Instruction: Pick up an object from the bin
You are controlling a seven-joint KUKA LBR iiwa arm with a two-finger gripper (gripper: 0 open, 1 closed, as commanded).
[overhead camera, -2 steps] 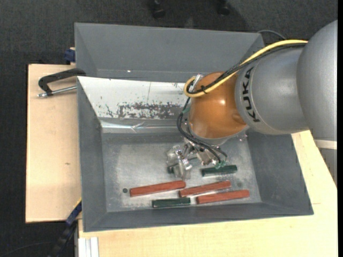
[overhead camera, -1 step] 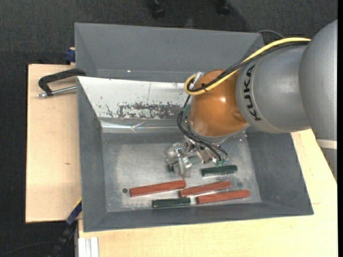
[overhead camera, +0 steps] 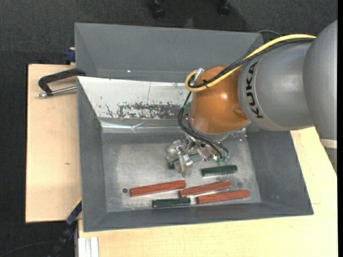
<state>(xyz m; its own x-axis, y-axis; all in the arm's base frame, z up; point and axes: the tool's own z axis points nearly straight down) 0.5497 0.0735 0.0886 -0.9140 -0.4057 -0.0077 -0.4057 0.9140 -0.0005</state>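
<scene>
Camera view: the gripper (overhead camera: 179, 157) is seen low over the floor of the grey metal bin (overhead camera: 134, 154), about its middle, beneath the orange wrist cover (overhead camera: 214, 106) of the arm, which is reached in from the right. Whether the gripper is open or closed cannot be told. Nearest to it, just to its right and apart from it, a short dark green bar (overhead camera: 218, 169) is laid flat. Towards the near wall, three long red-brown sticks are laid: a left red-brown stick (overhead camera: 157, 188), a middle red-brown stick (overhead camera: 205, 189) almost end to end with it, and a right red-brown stick (overhead camera: 222, 196) alongside the middle one, on its near side and further right. A second dark green bar (overhead camera: 170, 202) is laid just near of them.
</scene>
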